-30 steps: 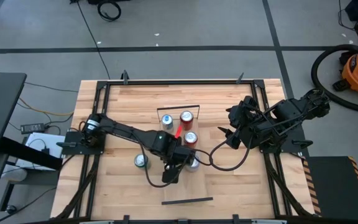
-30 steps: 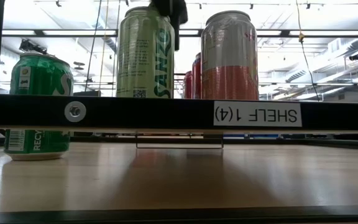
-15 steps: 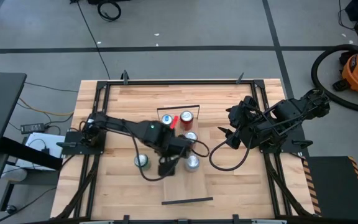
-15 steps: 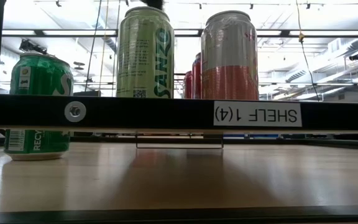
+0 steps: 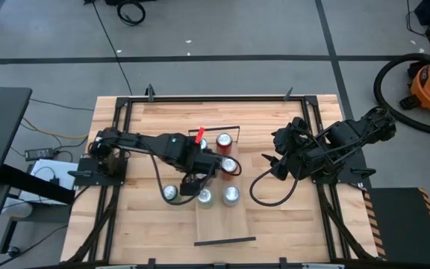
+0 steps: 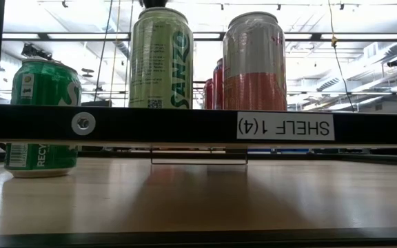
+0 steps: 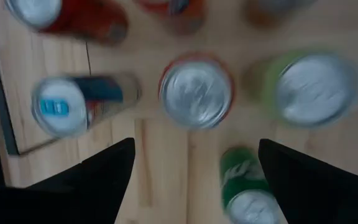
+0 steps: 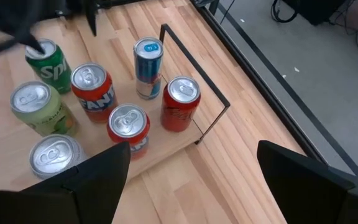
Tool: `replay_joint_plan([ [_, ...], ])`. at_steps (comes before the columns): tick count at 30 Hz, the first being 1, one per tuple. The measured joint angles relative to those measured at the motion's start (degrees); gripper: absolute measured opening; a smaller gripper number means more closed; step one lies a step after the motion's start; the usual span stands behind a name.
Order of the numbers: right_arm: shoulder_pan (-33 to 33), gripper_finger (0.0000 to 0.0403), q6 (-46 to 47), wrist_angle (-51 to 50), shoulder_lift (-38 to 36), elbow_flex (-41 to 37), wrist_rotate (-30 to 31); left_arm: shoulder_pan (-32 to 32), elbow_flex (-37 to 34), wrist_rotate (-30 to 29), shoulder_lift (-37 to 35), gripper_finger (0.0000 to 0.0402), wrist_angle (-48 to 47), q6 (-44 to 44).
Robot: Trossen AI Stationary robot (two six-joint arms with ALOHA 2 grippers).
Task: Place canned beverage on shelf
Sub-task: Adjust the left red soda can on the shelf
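Observation:
The shelf (image 5: 226,220) is a long pale board with a black wire rail at each short end, lying on the slatted tabletop. Several cans stand upright on its far half: a light green can (image 5: 204,196), a silver-topped can (image 5: 231,194), two red cans (image 5: 223,140) and a blue can (image 8: 148,59). A dark green can (image 5: 170,193) stands on the tabletop left of the shelf. My left gripper (image 5: 196,173) is open and hovers above the cans, over an orange can (image 7: 194,93). My right gripper (image 5: 271,166) is open and empty, right of the shelf.
A black frame runs round the tabletop (image 5: 140,224). The shelf's near half is bare board up to the near rail (image 5: 225,241). In the low view a black bar with a label (image 6: 284,126) crosses in front of the cans.
My left gripper has risen from the top of the light green can and gone toward the table's far edge and a little left. It now hangs over the cans behind. The light green can stays upright on the shelf.

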Motion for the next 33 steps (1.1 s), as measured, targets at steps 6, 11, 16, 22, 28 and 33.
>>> replay_joint_plan([
  [6,0.01,0.0362,0.85,1.65,0.02,-3.57,-1.3,1.03,-11.4,0.55,-1.75,0.0352,2.68,1.07],
  [11,0.01,0.0362,1.05,2.56,0.03,-4.79,-1.9,1.09,-17.79,0.14,-2.93,0.0352,7.77,0.95],
  [16,0.01,0.0362,1.05,2.88,0.0,-4.79,-1.89,1.09,-20.41,-3.09,-3.02,0.0352,10.96,0.94],
  [22,0.01,0.0362,1.27,3.01,0.0,-4.79,-2.15,1.34,-21.17,-7.02,-3.03,0.0352,12.38,0.81],
  [28,0.01,0.0362,1.27,3.01,0.0,-4.79,-2.16,1.89,-21.19,-6.13,-3.54,0.0352,15.46,0.7],
  [33,0.01,0.0362,1.2,2.99,0.0,-4.79,-2.16,2.12,-21.19,-6.0,-3.55,0.0352,13.99,0.93],
])
